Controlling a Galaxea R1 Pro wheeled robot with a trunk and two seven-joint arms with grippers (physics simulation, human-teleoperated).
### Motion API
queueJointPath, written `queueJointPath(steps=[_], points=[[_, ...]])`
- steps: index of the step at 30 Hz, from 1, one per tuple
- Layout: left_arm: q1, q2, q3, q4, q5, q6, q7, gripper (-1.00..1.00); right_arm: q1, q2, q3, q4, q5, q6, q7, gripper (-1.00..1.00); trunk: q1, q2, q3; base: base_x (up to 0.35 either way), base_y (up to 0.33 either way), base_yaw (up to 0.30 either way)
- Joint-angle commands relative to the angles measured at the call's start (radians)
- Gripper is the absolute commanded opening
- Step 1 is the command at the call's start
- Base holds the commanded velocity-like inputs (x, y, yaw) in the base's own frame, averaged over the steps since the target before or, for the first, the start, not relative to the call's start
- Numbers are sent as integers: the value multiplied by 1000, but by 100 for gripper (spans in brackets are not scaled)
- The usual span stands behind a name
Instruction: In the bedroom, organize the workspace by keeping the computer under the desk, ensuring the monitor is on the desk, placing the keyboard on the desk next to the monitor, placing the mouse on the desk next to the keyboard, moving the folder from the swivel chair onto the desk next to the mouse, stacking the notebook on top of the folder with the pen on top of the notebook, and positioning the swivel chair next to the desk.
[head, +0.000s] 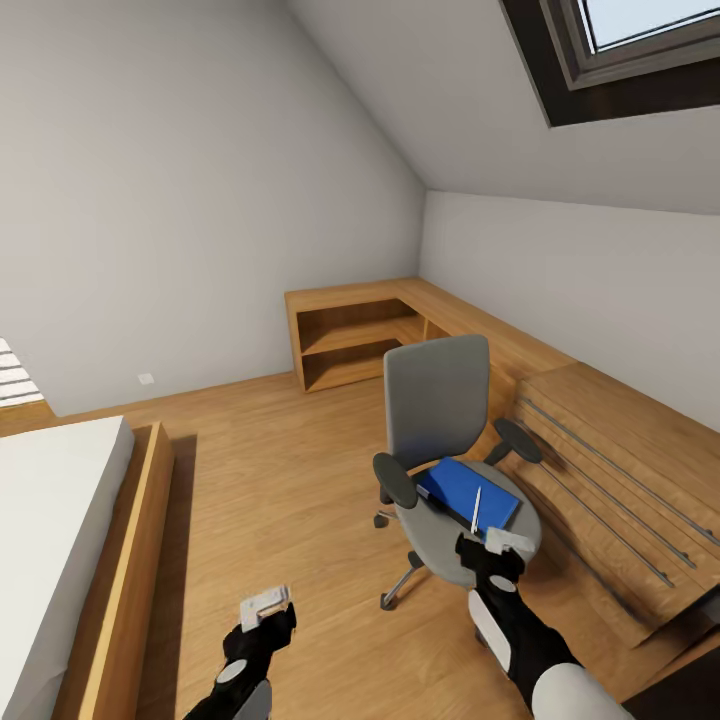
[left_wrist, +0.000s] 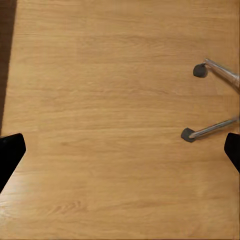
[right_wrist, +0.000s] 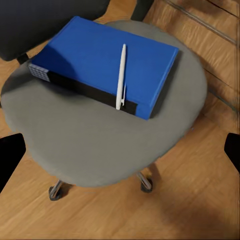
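The grey swivel chair (head: 437, 400) stands on the wood floor, facing me. On its seat (right_wrist: 100, 155) lies a blue folder (head: 455, 485) (right_wrist: 95, 57) with a black spine. A white pen (head: 476, 508) (right_wrist: 121, 75) rests on top of the folder. My right gripper (head: 505, 548) (right_wrist: 120, 150) hovers open above the seat's front edge, just short of the folder. My left gripper (head: 265, 605) (left_wrist: 120, 150) hangs open over bare floor to the chair's left. The notebook, desk, computer, monitor, keyboard and mouse are out of view.
A low light-wood cabinet (head: 620, 470) with long handles runs close along the chair's right. An open wooden shelf unit (head: 350, 345) fills the far corner. A bed (head: 50, 520) lies at the left. Chrome chair legs (left_wrist: 220, 72) with castors show near my left gripper.
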Motion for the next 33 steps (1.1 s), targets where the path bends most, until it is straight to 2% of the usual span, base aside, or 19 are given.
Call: queueJointPath(steps=[1, 2, 4, 5, 8, 9, 12, 13, 19, 23, 24, 29, 33], points=[[-6, 7, 21, -75, 10, 78, 19, 100, -33, 1, 6, -2, -13, 47, -36, 100, 0, -1, -1, 0, 0, 0], [-8, 8, 37, -107, 10, 119, 23, 100, -47, 1, 6, -3, -14, 72, -50, 100, 0, -1, -1, 0, 0, 0], [-13, 9, 109, -212, 6, 276, 28, 100, -107, 3, 5, -3, -25, 198, -99, 100, 0, -1, -1, 0, 0, 0], [-14, 10, 125, -237, 5, 306, 28, 100, -124, 4, 5, -3, -36, 242, -108, 100, 0, -1, -1, 0, 0, 0], [-15, 14, 143, -278, 4, 333, 25, 100, -138, 5, 5, -3, -59, 288, -114, 100, 0, -1, -1, 0, 0, 0], [-15, 35, 157, -325, 4, 352, 26, 100, -149, 4, 6, -11, -98, 335, -120, 100, 0, -1, -1, 0, 0, 0], [-15, 51, 160, -360, 4, 358, 28, 100, -151, 6, 7, -27, -113, 372, -121, 100, 0, -1, -1, 0, 0, 0], [-15, 67, 161, -394, 4, 360, 28, 100, -152, 9, 7, -39, -119, 391, -122, 100, 0, -1, -1, 0, 0, 0], [-11, 122, 162, -525, 10, 364, 31, 100, -152, 16, 5, -63, -136, 425, -124, 100, 0, -1, -1, 0, 0, 0], [16, 134, 162, -601, 11, 365, 32, 100, -151, 17, 6, -70, -141, 431, -125, 100, 0, -1, -1, 0, 0, 0], [40, 137, 162, -646, 11, 365, 32, 100, -150, 17, 8, -79, -142, 433, -125, 100, 0, -1, -1, 0, 0, 0], [113, 142, 162, -755, 7, 364, 43, 100, -141, 17, 10, -130, -141, 448, -124, 100, 0, -1, -1, 7, 0, 0], [140, 143, 162, -784, 6, 364, 70, 100, -127, 15, 11, -163, -140, 469, -125, 100, 0, -1, -1, 167, 0, 0]])
